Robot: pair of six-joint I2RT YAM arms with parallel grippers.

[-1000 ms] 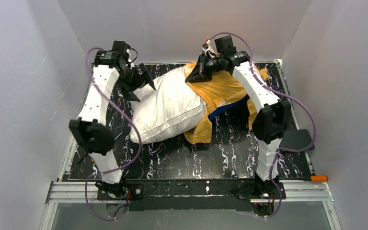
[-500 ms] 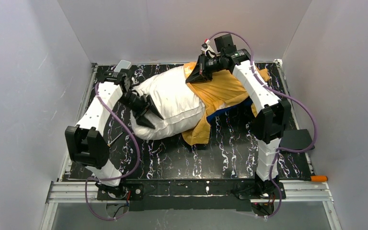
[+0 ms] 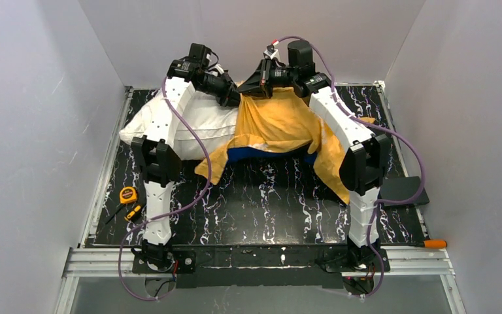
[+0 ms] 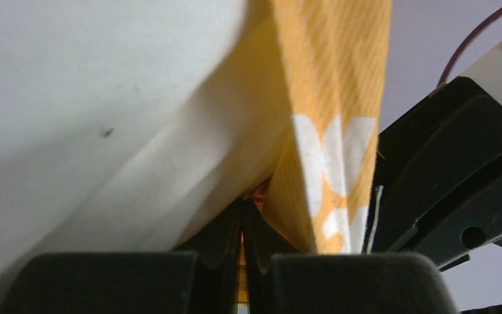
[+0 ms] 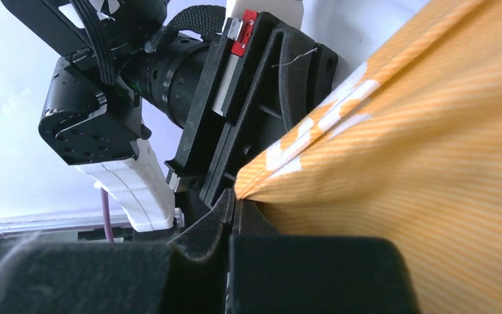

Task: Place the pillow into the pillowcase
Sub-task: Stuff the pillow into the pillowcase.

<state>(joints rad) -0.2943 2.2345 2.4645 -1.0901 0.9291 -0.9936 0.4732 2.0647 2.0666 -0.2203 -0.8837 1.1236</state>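
**Up at the back: a double pinch**

Two pincers, left pincer (image 4: 243, 208) and right pincer (image 5: 234, 196), are each pressed together on the raised far hem of the one orange-yellow striped fabric pillowcase (image 3: 278, 124), side by side. One plump white rectangular pillow (image 3: 199, 121) lies on the black marbled surface (image 3: 261, 209), its right end covered by the pillowcase.

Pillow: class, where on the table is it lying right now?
In the top view, the pillow lies on the far left part of the table, its right end covered by the orange side of the pillowcase.
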